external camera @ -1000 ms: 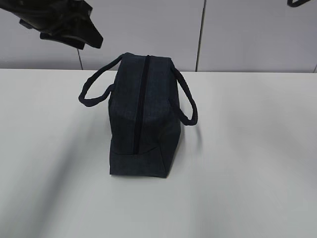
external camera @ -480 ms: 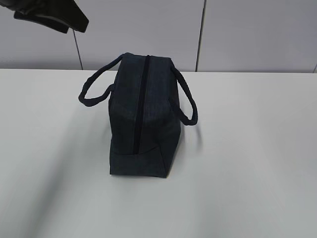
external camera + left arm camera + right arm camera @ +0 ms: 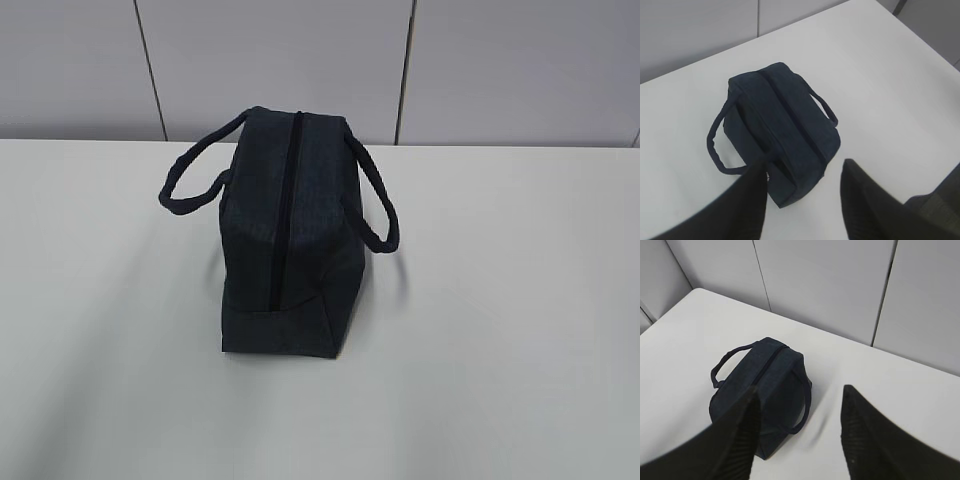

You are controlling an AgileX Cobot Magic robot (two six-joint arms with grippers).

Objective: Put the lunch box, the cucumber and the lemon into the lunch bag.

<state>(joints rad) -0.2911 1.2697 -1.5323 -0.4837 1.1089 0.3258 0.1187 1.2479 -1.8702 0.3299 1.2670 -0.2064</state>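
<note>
The dark navy lunch bag (image 3: pixel 288 235) stands upright on the white table, its top zipper closed and its two loop handles hanging to the sides. It also shows in the left wrist view (image 3: pixel 782 127) and in the right wrist view (image 3: pixel 765 390). The lunch box, the cucumber and the lemon are out of view. My left gripper (image 3: pixel 804 170) is open and empty, high above the table, short of the bag and to its left. My right gripper (image 3: pixel 800 395) is open and empty, high above the table beside the bag. Neither gripper shows in the exterior view.
The white table (image 3: pixel 500 300) runs to a grey panelled wall (image 3: pixel 300 60) at the back. The table's corner and right edge show in the left wrist view (image 3: pixel 920 30).
The left arm, seen at the upper left of the exterior view earlier, has risen and left that view. A bit of the right arm at the upper right is also gone. The bag has not moved.
</note>
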